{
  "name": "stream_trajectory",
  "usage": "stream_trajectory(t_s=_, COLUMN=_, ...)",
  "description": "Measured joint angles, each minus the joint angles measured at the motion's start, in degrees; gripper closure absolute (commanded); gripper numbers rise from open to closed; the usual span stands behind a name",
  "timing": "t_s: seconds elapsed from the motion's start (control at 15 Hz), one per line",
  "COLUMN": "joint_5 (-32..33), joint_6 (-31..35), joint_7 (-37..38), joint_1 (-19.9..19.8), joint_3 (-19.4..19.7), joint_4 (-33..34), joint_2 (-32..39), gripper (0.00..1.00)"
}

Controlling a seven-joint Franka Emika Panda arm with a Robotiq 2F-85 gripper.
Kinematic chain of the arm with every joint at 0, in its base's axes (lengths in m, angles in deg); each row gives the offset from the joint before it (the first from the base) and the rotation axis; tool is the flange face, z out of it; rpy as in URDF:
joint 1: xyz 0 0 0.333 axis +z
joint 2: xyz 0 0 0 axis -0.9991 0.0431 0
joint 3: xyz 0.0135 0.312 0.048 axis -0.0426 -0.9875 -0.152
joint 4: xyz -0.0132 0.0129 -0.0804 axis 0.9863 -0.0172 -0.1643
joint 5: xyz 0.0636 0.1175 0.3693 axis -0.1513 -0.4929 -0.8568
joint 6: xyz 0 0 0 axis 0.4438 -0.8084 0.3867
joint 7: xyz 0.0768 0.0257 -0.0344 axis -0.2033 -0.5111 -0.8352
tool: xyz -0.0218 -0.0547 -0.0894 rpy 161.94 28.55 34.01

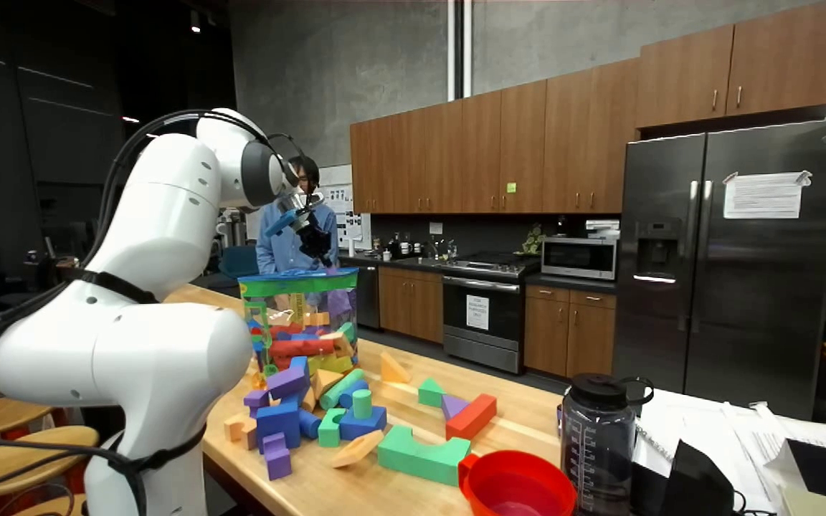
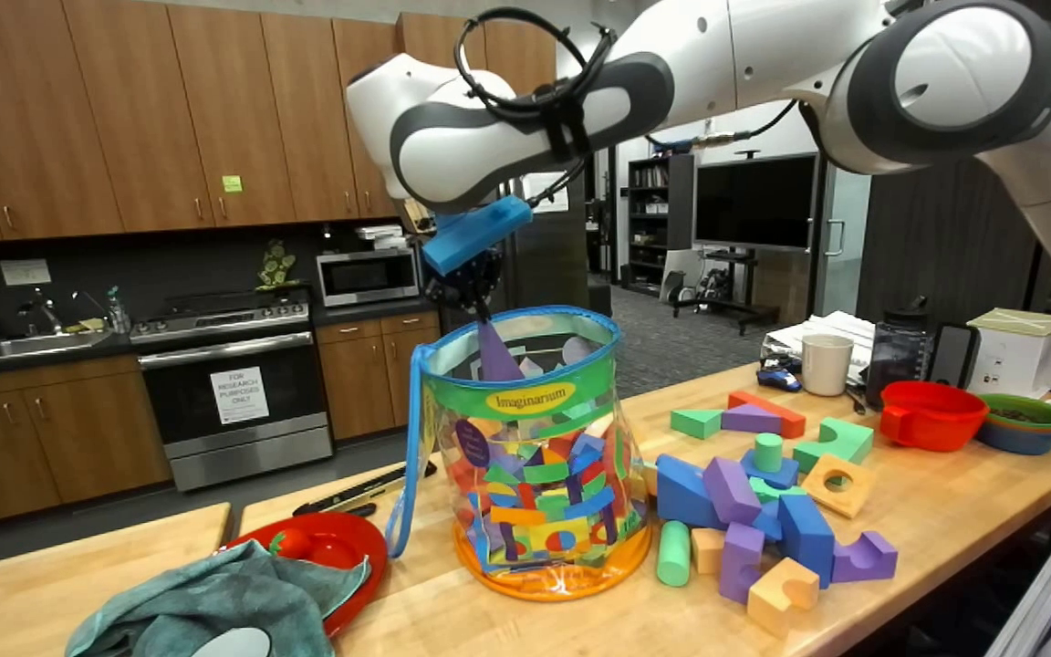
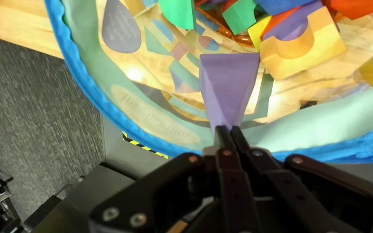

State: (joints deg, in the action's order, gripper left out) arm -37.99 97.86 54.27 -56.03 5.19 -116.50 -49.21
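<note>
The black two-fingered gripper (image 3: 228, 128) is clamped on the narrow tip of a purple wedge-shaped block (image 3: 229, 81), which hangs broad end down inside the mouth of a blue-rimmed, green-banded clear plastic bag (image 2: 593, 383). Multicoloured blocks (image 3: 322, 42) lie inside the bag, and loose coloured blocks (image 2: 804, 534) lie beside it on a pale wooden table (image 2: 662, 630).
</note>
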Motion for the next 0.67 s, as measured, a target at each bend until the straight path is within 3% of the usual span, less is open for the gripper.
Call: stream_trajectory(t_s=0.67, joint_5=2.15, joint_6=-1.14, joint_7=4.40, joint_1=0.34, joint_3=0.37, joint_4=0.63, joint_2=-1.35, gripper=0.99)
